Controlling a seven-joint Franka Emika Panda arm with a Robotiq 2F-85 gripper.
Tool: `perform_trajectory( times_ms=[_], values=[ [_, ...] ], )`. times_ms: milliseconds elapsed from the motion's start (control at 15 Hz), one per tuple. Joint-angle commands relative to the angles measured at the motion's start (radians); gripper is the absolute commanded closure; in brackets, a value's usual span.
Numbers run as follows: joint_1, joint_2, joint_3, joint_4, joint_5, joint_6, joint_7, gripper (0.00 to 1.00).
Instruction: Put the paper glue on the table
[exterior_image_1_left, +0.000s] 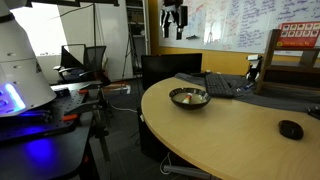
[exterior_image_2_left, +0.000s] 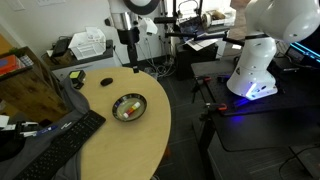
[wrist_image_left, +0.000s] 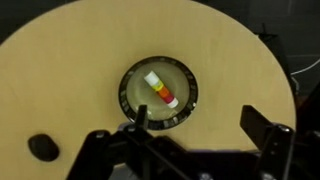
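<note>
Wrist view: your gripper (wrist_image_left: 196, 118) hangs over the bench (wrist_image_left: 70, 70) with its jaws spread wide and nothing between them. Below it, the paper glue (wrist_image_left: 161, 89) lies on its side inside a dark round bowl (wrist_image_left: 127, 92); the stick is white with a red and yellow band. A black mouse (wrist_image_left: 42, 147) sits well apart, near the bench edge. In an exterior view you can see the gripper (exterior_image_1_left: 175, 22) high above the bowl (exterior_image_1_left: 189, 97), not touching it.
</note>
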Motion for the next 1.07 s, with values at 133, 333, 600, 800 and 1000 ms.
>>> perform_trajectory(
  times_ms=[133, 333, 600, 800, 1000],
  values=[
    [-0.026, 0.217, 0.062, 0.114, -0.022, 0.171, -0.263, 0.0],
    [-0.061, 0.348, 0.104, 0.207, -0.062, 0.2, -0.4, 0.0],
    [-0.106, 0.522, 0.152, 0.351, -0.159, 0.178, -0.554, 0.0],
    [-0.113, 0.618, 0.159, 0.431, -0.234, 0.178, -0.602, 0.0],
    [-0.118, 0.687, 0.164, 0.479, -0.253, 0.189, -0.586, 0.0]
  ],
)
